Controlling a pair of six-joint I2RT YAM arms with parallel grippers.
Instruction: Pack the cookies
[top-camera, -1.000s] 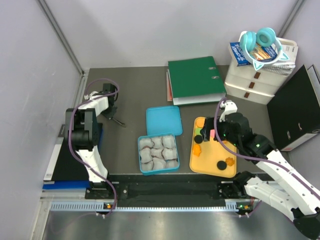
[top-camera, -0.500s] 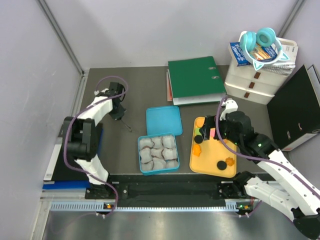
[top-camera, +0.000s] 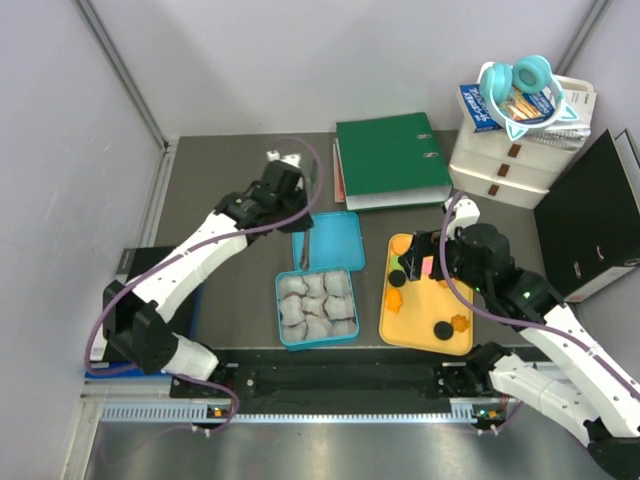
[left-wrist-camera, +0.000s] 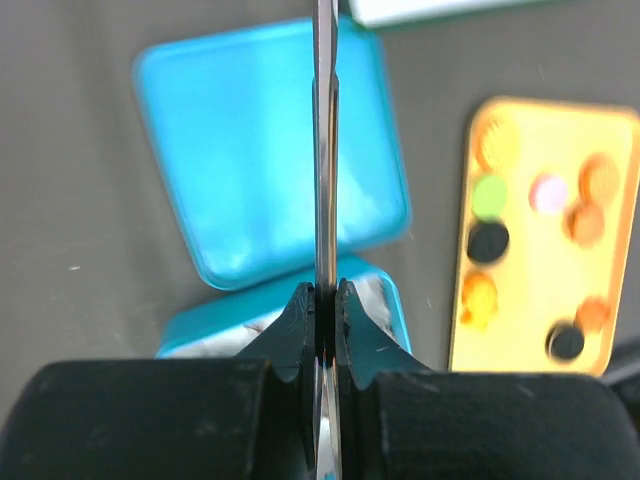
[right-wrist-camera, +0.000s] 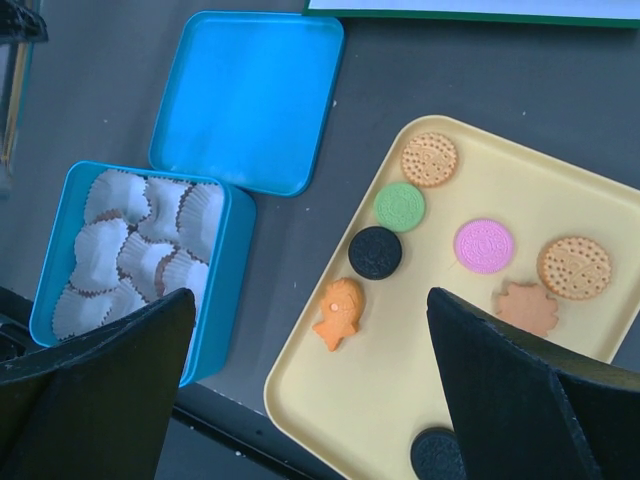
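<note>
Resting on one tray (right-wrist-camera: 420, 385), nine cookies (right-wrist-camera: 483, 246); left fingers (left-wrist-camera: 325, 308) pinching metal tool (left-wrist-camera: 326, 150), right fingers (right-wrist-camera: 312, 330) wide.

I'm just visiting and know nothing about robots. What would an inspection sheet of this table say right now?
Surface: dark grey table.
Job's things: cookies lie on the yellow tray; blue box holds only paper liners; blue lid flat beside it.
Clutter: green binder, white drawers, headphones on top, black binder.
Grippers: left gripper shut on a thin metal tool; right gripper open above the tray.
Cables: purple cables along both arms.
Surroundings: pale walls.
</note>
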